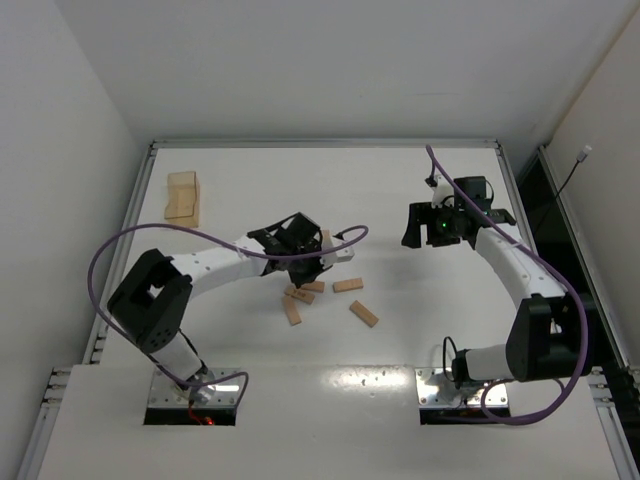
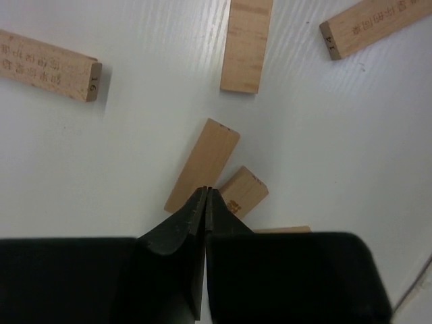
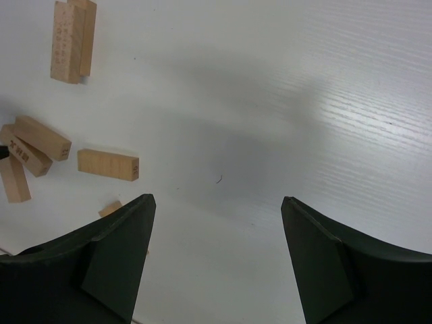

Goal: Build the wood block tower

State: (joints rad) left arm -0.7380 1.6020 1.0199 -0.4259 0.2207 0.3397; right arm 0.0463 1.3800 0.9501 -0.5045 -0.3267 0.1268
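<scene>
Several loose tan wooden blocks (image 1: 348, 285) lie scattered mid-table. My left gripper (image 1: 300, 272) hangs over them, shut with nothing between its fingers. In the left wrist view its tips (image 2: 207, 190) meet just over the end of a flat-lying block (image 2: 202, 165), and another block (image 2: 244, 191) lies beside it. A short stack of light-tan bars, the wood block tower (image 1: 183, 195), stands at the far left. My right gripper (image 1: 412, 228) is at mid-right, open (image 3: 217, 199) over bare table, away from every block.
More loose blocks (image 2: 374, 27) lie around the left gripper (image 2: 246, 44), (image 2: 47, 64),. The white table has a raised rim (image 1: 150, 160) along its left and far sides. Purple cables loop off both arms (image 1: 110, 250).
</scene>
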